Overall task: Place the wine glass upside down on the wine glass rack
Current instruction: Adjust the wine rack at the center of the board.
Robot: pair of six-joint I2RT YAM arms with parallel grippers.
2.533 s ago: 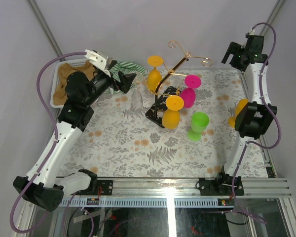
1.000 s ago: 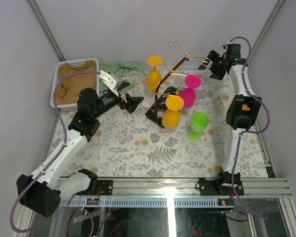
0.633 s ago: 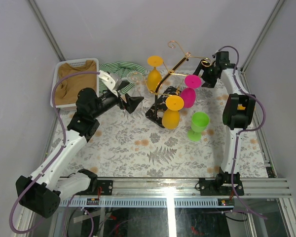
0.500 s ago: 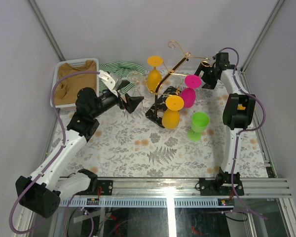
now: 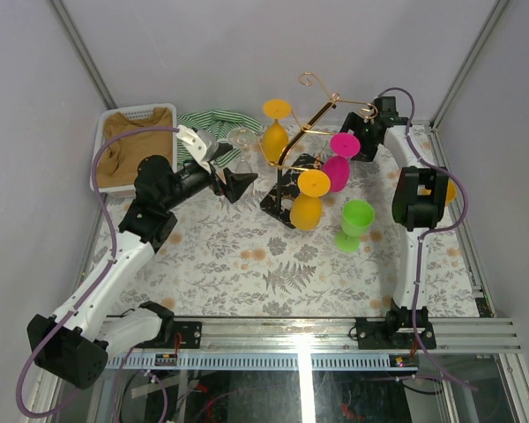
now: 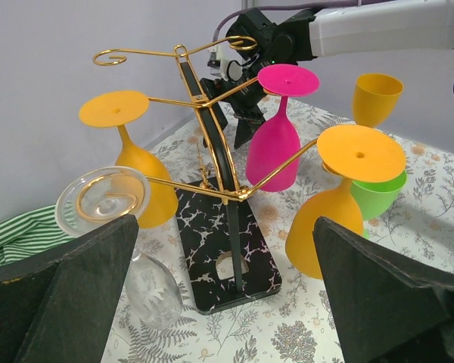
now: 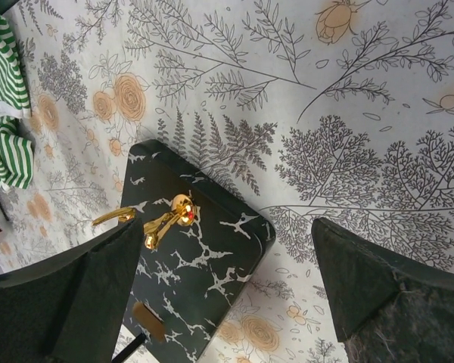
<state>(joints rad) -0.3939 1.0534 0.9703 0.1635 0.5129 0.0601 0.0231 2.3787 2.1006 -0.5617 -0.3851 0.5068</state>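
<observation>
We are holding the left gripper (image 5: 234, 183) spread beside the upside-down wine glass (image 6: 132, 257) so the wine glass rack (image 6: 216, 155) seemingly bears it, with the right gripper (image 5: 365, 144) hovering spread nearby.

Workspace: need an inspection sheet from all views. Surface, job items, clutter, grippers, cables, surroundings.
Surface: table under a floral cloth, lying flat.
Job's things: wine glass rack upright; orange glasses, pink glass and clear wine glass inverted on it; green glass upright on the cloth.
Clutter: white basket holding brown fabric; green striped cloth beside it.
Grippers: left gripper fingers open, empty, facing the rack; right gripper fingers open, empty, beside the rack's black base.
Cables: purple cables looped along both arms.
Surroundings: grey walls; metal rail at near edge.
</observation>
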